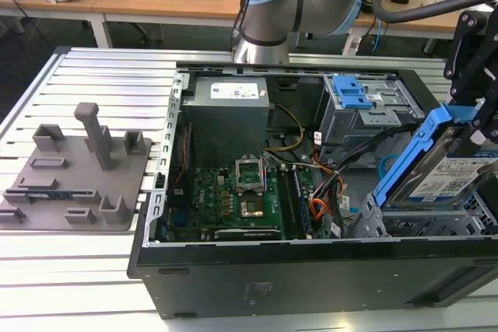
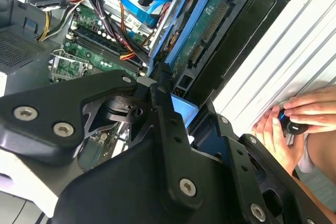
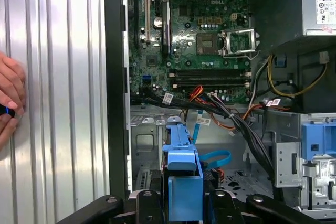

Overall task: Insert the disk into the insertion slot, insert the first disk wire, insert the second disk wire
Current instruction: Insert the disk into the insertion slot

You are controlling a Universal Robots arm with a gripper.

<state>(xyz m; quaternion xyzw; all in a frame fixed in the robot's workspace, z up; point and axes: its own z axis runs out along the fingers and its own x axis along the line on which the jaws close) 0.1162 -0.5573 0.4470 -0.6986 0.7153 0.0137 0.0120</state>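
1. Exterior view: the gripper (image 1: 481,126) is clamped on the disk (image 1: 447,176). The disk hangs tilted at the exterior view's right, its low end at the top of the insertion slot (image 1: 420,227); I cannot tell whether they touch.
2. Both lie at the right end of the open computer case (image 1: 311,277).
3. In the first wrist view, a person's hand (image 3: 10,95) rests on the slatted table (image 3: 63,129) beside the case.

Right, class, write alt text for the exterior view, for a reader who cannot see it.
The claw holds the disk, in its blue carrier, tilted over the insertion slot at the exterior view's right of an open computer case. The motherboard lies exposed mid-case, and a grey moulded fixture sits on the slatted table to the exterior view's left.
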